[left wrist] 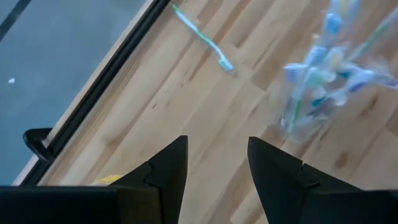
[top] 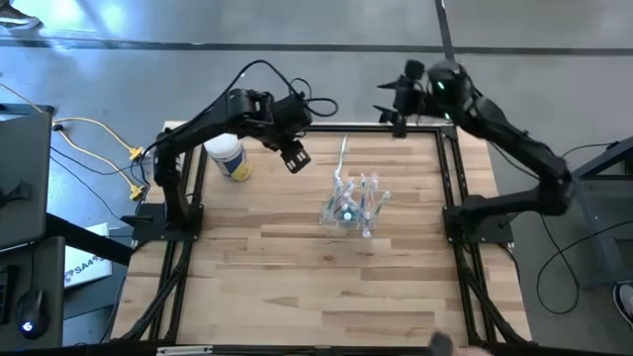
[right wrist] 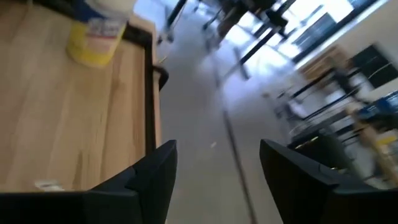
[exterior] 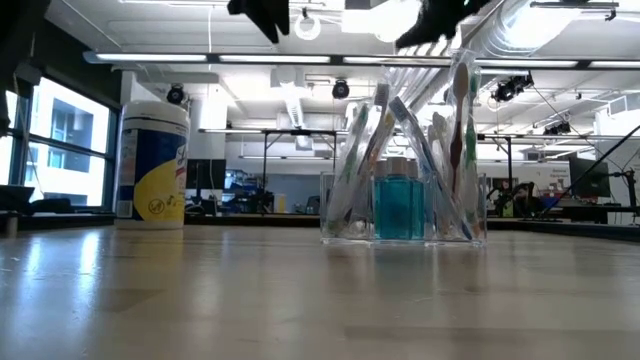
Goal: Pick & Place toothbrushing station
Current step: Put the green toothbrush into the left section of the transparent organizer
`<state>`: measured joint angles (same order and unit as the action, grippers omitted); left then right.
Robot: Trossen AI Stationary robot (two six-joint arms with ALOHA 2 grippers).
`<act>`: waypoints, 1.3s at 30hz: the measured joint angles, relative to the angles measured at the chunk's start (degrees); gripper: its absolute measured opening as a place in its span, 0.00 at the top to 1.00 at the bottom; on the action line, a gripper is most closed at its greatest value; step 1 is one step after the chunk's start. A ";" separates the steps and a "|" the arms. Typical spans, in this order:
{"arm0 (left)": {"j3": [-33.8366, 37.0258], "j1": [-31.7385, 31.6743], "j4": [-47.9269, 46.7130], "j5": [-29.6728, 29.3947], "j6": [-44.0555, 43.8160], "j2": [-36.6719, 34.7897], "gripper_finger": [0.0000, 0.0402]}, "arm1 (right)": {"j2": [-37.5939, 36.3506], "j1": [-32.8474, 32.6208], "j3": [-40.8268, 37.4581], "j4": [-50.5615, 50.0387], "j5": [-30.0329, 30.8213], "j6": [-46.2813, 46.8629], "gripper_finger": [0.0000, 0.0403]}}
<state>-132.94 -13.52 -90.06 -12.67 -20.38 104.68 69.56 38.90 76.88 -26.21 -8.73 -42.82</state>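
Note:
The toothbrushing station (top: 351, 205) is a clear boxy holder standing on its base on the wooden table, right of the middle. It holds several toothbrushes and a blue bottle (exterior: 399, 207). It also shows in the left wrist view as the blurred station (left wrist: 320, 87). A loose green toothbrush (left wrist: 205, 38) lies flat on the wood beyond it, toward the far edge. My left gripper (top: 294, 156) hangs open, high above the table, left of the station. My right gripper (top: 396, 102) is open over the table's far edge, well clear of the station.
A white cylindrical tub with a yellow label (top: 228, 156) stands at the far left of the table and also shows as the tub (exterior: 152, 165). A black frame (top: 453, 168) runs along the table's edges. Bare wood (top: 316, 287) spreads across the near half.

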 joint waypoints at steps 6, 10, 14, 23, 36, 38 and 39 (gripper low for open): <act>0.00 3.52 0.02 -4.78 -0.96 -1.63 0.59 | 11.84 8.82 4.10 -2.21 -10.41 -6.25 0.45; 2.60 5.14 0.06 -5.82 -4.40 -3.65 0.59 | 18.34 9.09 4.65 -4.94 -10.08 -16.21 0.45; 9.32 5.89 0.06 -7.36 -8.04 -6.83 0.59 | 23.99 7.17 4.59 -6.87 -5.61 -25.40 0.45; 31.12 5.66 7.53 -11.65 -15.91 -20.35 0.59 | 28.94 4.66 4.59 -7.73 -3.49 -29.69 0.45; 61.54 5.66 41.83 -6.96 -1.80 -39.26 0.59 | 36.69 -2.18 4.63 -6.51 -2.66 -32.48 0.45; 63.84 5.64 45.36 -5.15 0.02 -39.73 0.59 | 38.32 -3.25 4.63 -5.57 -0.46 -32.57 0.45; 64.82 5.64 45.86 -4.30 0.91 -39.86 0.59 | 39.21 -3.77 4.63 -5.26 0.80 -32.71 0.45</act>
<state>-68.12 -7.88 -44.20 -16.97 -19.48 64.82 108.77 35.12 81.52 -31.47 -7.93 -75.53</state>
